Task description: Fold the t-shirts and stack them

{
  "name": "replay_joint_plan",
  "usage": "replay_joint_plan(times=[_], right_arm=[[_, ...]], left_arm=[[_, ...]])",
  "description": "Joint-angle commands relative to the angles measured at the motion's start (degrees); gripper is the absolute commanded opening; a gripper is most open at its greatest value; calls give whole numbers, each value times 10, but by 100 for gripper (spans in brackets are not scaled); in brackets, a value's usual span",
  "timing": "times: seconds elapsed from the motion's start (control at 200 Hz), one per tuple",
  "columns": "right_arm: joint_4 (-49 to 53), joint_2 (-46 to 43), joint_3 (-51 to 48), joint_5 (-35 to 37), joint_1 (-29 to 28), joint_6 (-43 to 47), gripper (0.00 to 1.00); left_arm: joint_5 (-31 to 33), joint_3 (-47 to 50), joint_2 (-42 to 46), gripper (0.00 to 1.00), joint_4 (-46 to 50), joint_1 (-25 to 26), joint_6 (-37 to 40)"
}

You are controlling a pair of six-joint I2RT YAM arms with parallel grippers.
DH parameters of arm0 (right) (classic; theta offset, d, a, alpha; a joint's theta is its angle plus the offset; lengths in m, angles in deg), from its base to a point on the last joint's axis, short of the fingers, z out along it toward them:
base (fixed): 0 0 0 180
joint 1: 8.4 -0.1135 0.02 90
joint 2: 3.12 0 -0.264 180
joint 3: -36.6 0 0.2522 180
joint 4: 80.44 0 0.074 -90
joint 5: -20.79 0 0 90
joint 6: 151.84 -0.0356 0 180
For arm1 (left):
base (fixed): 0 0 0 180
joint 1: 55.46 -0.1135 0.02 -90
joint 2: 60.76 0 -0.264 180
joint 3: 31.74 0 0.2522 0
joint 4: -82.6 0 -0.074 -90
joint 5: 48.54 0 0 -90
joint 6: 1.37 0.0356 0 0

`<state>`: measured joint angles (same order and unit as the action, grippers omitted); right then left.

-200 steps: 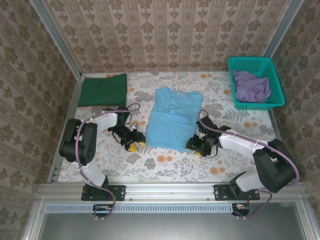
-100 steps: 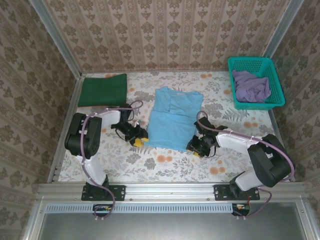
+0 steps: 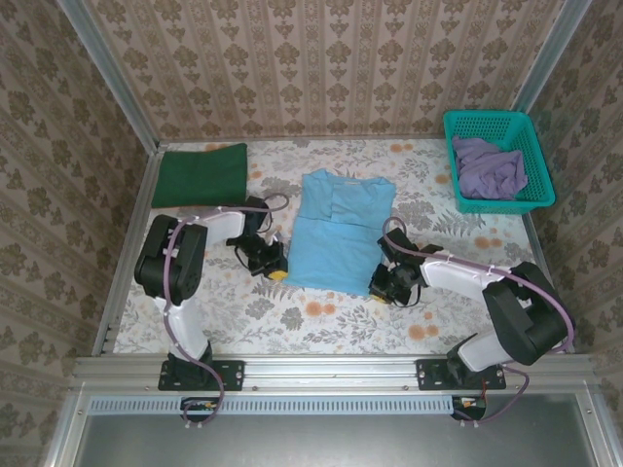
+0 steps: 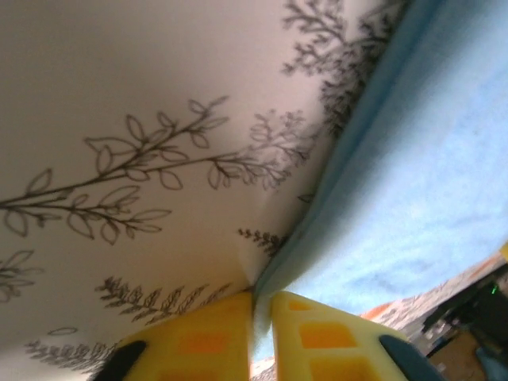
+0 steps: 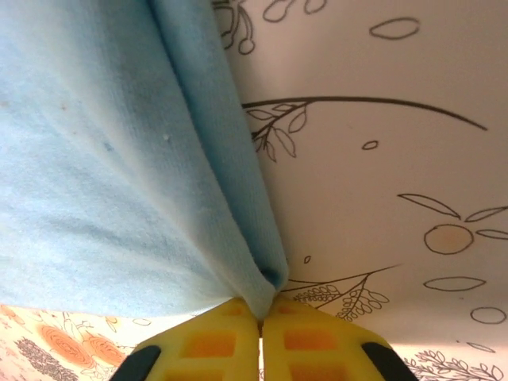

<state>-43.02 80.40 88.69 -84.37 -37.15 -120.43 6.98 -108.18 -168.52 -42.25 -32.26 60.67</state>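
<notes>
Wrist views showed the left gripper (image 4: 263, 308) and right gripper (image 5: 260, 327) pinching the near corners of the light blue t-shirt (image 3: 336, 229), spread mid-table, probably for a fold. The dark green t-shirt (image 3: 200, 175) lay folded far left; the purple t-shirt (image 3: 490, 165) sat in the far-right basket (image 3: 487, 116)

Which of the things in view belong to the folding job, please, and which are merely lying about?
Job: light blue t-shirt, gripped by left gripper and right gripper; folded dark green t-shirt; purple t-shirt.
Lying about: teal mesh basket; floral tablecloth.
</notes>
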Motion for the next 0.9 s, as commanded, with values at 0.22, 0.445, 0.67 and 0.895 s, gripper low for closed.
replay_joint_plan(times=[0.22,0.445,0.67,0.895], right_arm=[[42,-11,42,19,29,95,0],[39,0,37,-10,30,114,0],[11,4,17,-29,29,98,0],[1,10,14,-32,28,91,0]], left_arm=[[67,-33,2,0,41,5,40],[30,6,43,10,43,-2,59],[-61,62,87,36,38,-36,52],[-72,56,76,41,29,-19,39]])
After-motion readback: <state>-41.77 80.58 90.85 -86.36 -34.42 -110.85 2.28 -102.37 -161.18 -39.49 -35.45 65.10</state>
